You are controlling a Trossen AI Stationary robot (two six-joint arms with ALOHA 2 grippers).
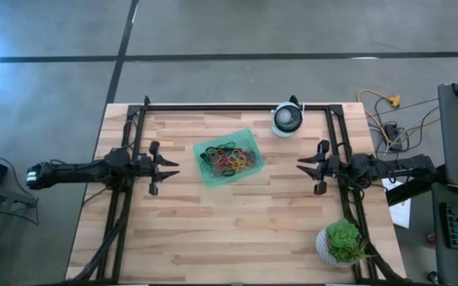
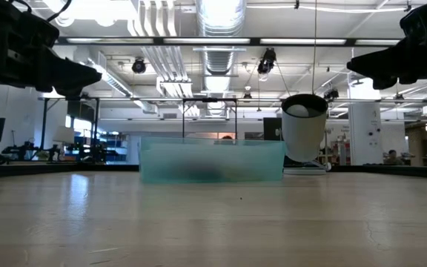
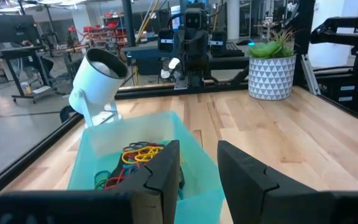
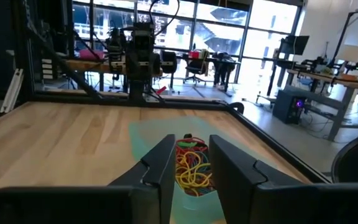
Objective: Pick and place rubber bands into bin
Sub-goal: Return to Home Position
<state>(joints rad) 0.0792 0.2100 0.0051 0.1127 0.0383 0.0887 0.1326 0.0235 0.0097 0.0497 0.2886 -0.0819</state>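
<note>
The wooden desk [image 1: 237, 230] carries the job. The left arm [image 1: 94, 169] and the right arm [image 1: 372, 167] hang level at its side edges, facing each other and well clear of the middle. I'd judge that a parked stance, since I can spot no loose bands on the boards. Between them sits the green bin [image 1: 253, 139], with the rubber bands [image 1: 229, 159] heaped inside it. Both sets of jaws stand slightly parted, released, gripping and touching nothing.
</note>
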